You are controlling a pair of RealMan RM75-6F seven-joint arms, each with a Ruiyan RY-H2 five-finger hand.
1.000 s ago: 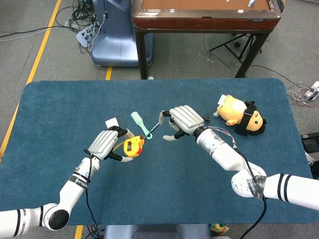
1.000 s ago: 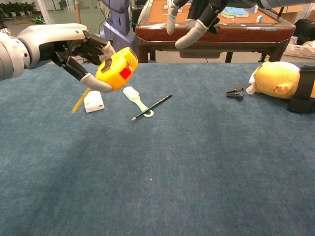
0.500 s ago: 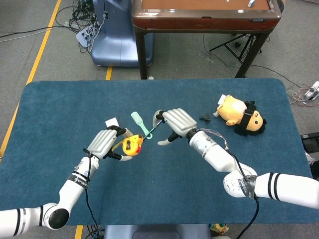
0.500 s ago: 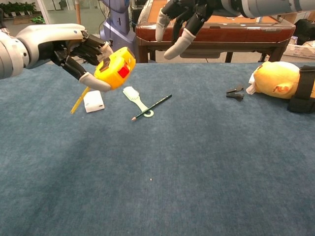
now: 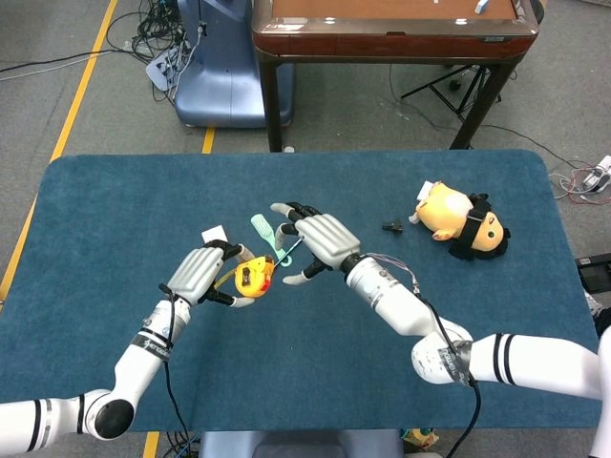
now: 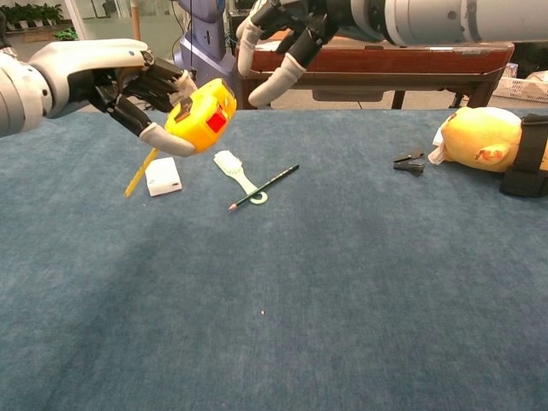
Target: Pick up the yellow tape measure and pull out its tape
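Above the left half of the blue worktop, the yellow tape measure [image 6: 204, 116] hangs in the air, clear of the surface, with its red button facing the chest camera. The left hand [image 6: 128, 86] grasps it, fingers wrapped over the top of the case and the thumb pressing from below. A short length of yellow tape [image 6: 139, 173] slants down from under that hand toward the worktop, ending near a small white block [image 6: 163, 176].

Just to the right of the tape measure, the right hand [image 5: 315, 240] hovers with its fingers spread and holding nothing; in the chest view its pale fingertips [image 6: 269, 87] point toward the case without touching it. The forearm reaches in from the right, also raised off the worktop.

Below the two hands, toward the middle of the worktop, a pale green brush [image 6: 239, 175] lies flat, and a dark pencil [image 6: 264, 187] rests diagonally, its lower end just beside the looped end of the brush's handle. Toward the right edge lies a yellow plush toy [image 5: 461, 220] with black trim, and just to its left sits a small black clip [image 6: 408, 161], well apart from the hands.
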